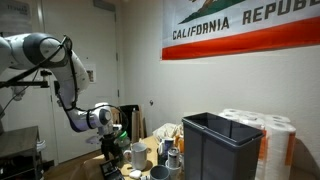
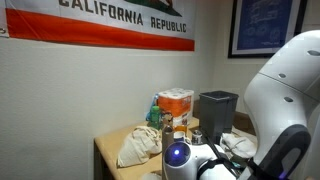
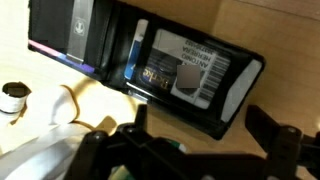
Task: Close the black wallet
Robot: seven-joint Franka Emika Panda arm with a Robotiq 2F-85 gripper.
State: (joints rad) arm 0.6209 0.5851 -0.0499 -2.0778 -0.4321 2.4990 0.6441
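Gripper (image 3: 205, 135) fingers (image 3: 272, 135) spread apart, gripping nothing, hovering just above flat black folding wallet (image 3: 150, 65) lying open on light wooden table (image 3: 270, 30). Wallet's clear window showing card, print too blurred to read. Red-and-white flag (image 1: 240, 30) hanging on wall, reading "CALIFORNIA REPUBLIC". Dark grey plastic bin (image 1: 221, 142) standing on table.

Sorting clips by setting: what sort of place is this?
Probably an office or lab room: a California Republic flag and framed print on the wall, and a cluttered wooden table with a dark bin and paper rolls.
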